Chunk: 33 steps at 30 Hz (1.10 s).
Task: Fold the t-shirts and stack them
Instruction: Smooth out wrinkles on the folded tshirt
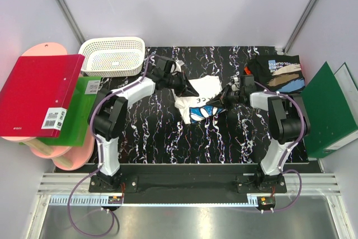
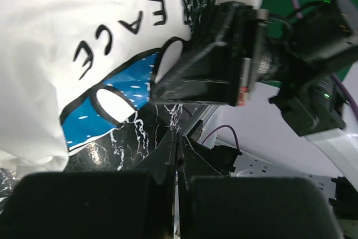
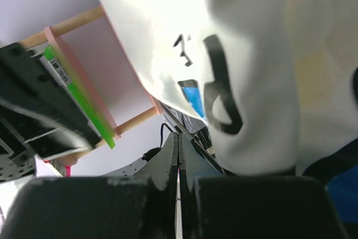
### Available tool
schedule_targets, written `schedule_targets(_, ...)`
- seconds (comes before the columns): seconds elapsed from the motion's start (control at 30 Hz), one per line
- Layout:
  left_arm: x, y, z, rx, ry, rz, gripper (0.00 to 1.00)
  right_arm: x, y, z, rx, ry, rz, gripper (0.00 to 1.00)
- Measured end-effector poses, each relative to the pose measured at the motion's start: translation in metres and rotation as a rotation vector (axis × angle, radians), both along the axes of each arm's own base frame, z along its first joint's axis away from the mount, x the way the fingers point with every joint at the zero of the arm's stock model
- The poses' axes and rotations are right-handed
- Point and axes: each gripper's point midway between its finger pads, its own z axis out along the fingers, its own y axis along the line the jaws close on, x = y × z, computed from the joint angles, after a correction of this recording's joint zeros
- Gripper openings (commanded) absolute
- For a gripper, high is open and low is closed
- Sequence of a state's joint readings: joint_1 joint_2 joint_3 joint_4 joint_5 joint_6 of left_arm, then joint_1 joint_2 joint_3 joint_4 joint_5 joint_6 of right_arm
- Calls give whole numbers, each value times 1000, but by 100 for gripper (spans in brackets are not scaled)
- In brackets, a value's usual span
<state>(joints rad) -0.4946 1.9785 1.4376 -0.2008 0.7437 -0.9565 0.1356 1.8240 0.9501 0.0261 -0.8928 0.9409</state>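
Note:
The white t-shirt (image 1: pixel 201 96) with dark lettering and a blue print lies crumpled in the middle of the black marbled table (image 1: pixel 168 138). It also fills the upper left of the left wrist view (image 2: pixel 67 37) and the upper right of the right wrist view (image 3: pixel 251 54). My left gripper (image 1: pixel 183 82) is over its middle, and its jaws (image 2: pixel 179 134) are shut with no cloth visible between them. My right gripper (image 1: pixel 224 98) is at the shirt's right edge, also shut (image 3: pixel 179 135) with nothing seen in it. A black t-shirt (image 1: pixel 278 74) with tan-blue-white print lies folded at the back right.
A white lattice basket (image 1: pixel 112 55) stands at the back left. A red binder (image 1: pixel 36 93) and a green binder (image 1: pixel 78 110) rest on a pink shelf (image 1: pixel 61 155) on the left. Another green binder (image 1: pixel 330 110) lies on the right.

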Motion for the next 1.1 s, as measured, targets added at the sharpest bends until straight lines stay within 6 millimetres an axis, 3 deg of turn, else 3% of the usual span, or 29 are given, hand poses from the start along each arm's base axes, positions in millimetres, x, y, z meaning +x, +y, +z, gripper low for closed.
schedule_targets(0.07, 2, -1, 6, -19, -14, -4, 0, -1, 0, -9, -3, 26, -1, 0)
schedule_targets(0.17, 5, -2, -3, -21, 1, -9, 0, -2, -1, -21, -15, 71, 0, 0)
schedule_targets(0.33, 9, 5, -54, 25, 106, 0, 0, -3, -5, -36, -73, 130, -11, 0)
schedule_targets(0.43, 9, 20, -86, 68, 185, 22, 0, -3, -9, -42, -112, 153, -19, 0)
schedule_targets(0.6, 4, 58, -111, 114, 274, 75, 0, -2, -12, -54, -155, 186, -15, 0)
schedule_targets(0.77, 2, 86, -112, 121, 303, 111, 0, -8, -15, -65, -186, 231, -11, 0)
schedule_targets(1.0, 4, 87, -104, 102, 259, 68, 0, -5, -23, -65, -267, 232, -2, 0)
schedule_targets(1.1, 9, 86, -89, 92, 220, 58, 0, -1, -25, -61, -295, 210, 11, 0)
